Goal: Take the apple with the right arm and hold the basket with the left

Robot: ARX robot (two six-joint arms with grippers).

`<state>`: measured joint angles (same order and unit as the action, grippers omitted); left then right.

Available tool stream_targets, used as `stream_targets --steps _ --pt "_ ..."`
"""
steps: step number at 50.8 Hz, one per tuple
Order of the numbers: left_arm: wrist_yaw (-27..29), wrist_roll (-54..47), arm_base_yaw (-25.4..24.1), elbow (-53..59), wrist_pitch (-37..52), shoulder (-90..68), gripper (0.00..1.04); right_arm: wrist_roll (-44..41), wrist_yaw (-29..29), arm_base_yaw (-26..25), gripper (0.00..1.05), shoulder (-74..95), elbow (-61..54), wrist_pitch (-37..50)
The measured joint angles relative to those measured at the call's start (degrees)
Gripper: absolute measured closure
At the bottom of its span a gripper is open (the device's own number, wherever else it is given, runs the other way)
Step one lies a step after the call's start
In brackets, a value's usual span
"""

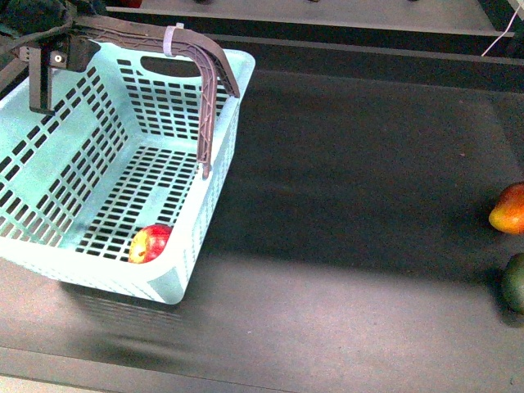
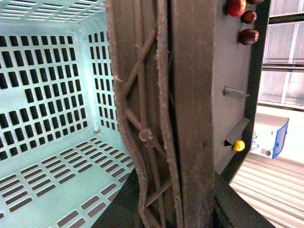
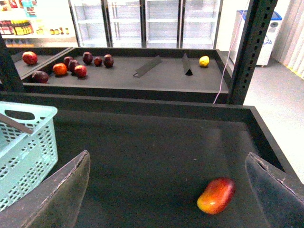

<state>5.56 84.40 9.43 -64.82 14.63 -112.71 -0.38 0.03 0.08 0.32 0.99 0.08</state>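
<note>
The turquoise basket [image 1: 74,176] stands tilted at the left of the dark table, its brown swing handle [image 1: 214,78] raised. The red apple [image 1: 150,242] with a yellowish patch lies inside it, in the near corner of the floor. My left gripper [image 1: 45,57] is shut on the handle at the top left. In the left wrist view the handle [image 2: 161,114] fills the middle and the basket's inside [image 2: 47,109] shows beside it. My right gripper [image 3: 166,190] is open and empty, out of the front view; its fingers [image 3: 64,190] stand wide apart above the table.
An orange-red elongated fruit [image 1: 509,209] and a dark green fruit [image 1: 514,282] lie at the table's right edge; the orange-red one also shows between the right fingers [image 3: 216,195]. Behind the table's raised back wall [image 3: 142,102], a far shelf holds several fruits [image 3: 76,66]. A dark post [image 3: 247,52] stands at the right.
</note>
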Motion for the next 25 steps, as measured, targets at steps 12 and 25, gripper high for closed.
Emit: stream_targets --steps 12,25 --pt "0.3 0.4 -1.1 -1.3 -0.2 -0.9 0.67 0.0 0.0 0.0 0.09 0.0 0.0 0.0" --pt "0.5 1.4 -1.4 -0.7 -1.1 3.5 0.23 0.0 0.0 0.0 0.09 0.0 0.0 0.0"
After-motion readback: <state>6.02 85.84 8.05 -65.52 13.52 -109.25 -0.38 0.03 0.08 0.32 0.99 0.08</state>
